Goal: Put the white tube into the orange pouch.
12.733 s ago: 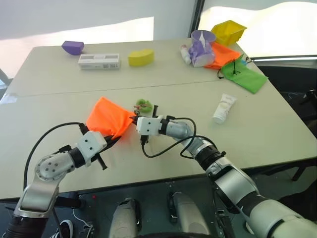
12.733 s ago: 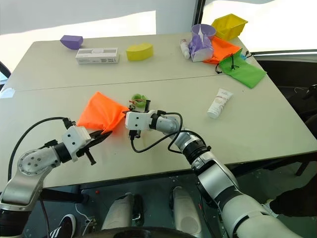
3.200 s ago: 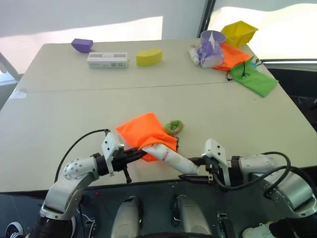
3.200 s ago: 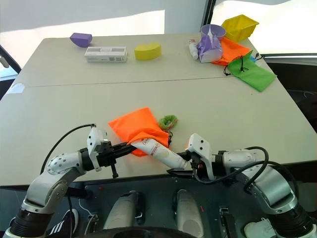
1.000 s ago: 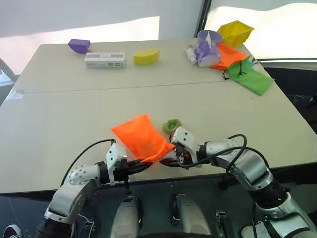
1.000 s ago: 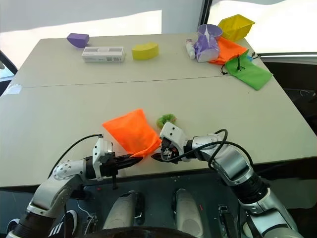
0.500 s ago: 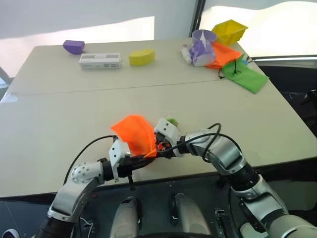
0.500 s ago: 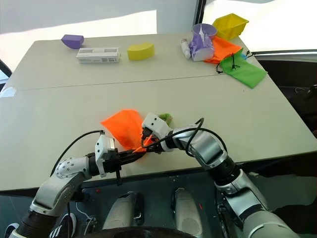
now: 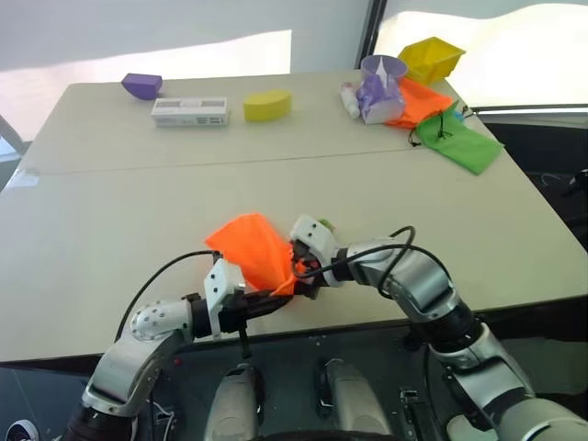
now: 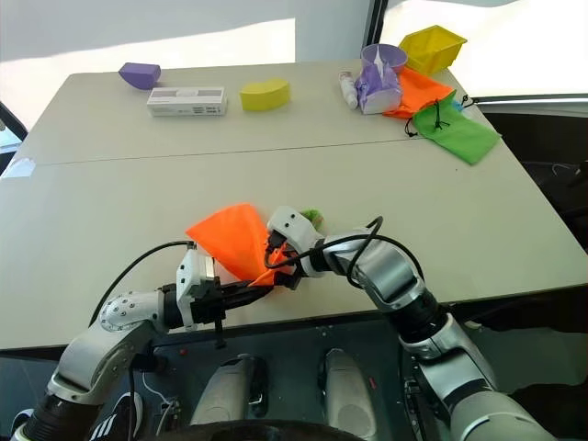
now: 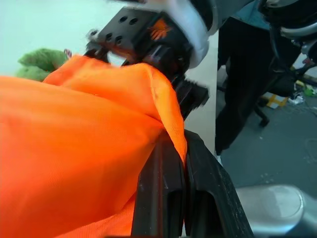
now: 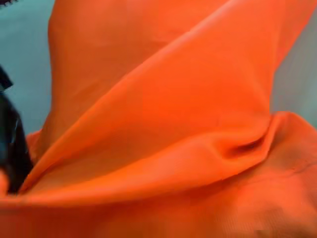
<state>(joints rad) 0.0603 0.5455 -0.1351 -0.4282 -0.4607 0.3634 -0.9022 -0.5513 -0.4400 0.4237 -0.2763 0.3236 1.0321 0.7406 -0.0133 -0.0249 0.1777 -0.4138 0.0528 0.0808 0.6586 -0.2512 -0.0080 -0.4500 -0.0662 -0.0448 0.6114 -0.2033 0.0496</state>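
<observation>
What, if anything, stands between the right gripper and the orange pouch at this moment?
Nothing visible does. The right gripper is right up against the orange pouch, at the edge that the left gripper holds pinched between its shut fingers. In the right wrist view, folded orange fabric lies directly ahead.

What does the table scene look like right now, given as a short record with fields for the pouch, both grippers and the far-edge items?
pouch: bright orange fabric pouch near the table's front edge, bunched up
left gripper: shut on the pouch's edge
right gripper: at the pouch's mouth, fingers hidden by fabric
green pom: beside the pouch
far edge: purple block, white box, yellow block, yellow bin, green pouch
</observation>
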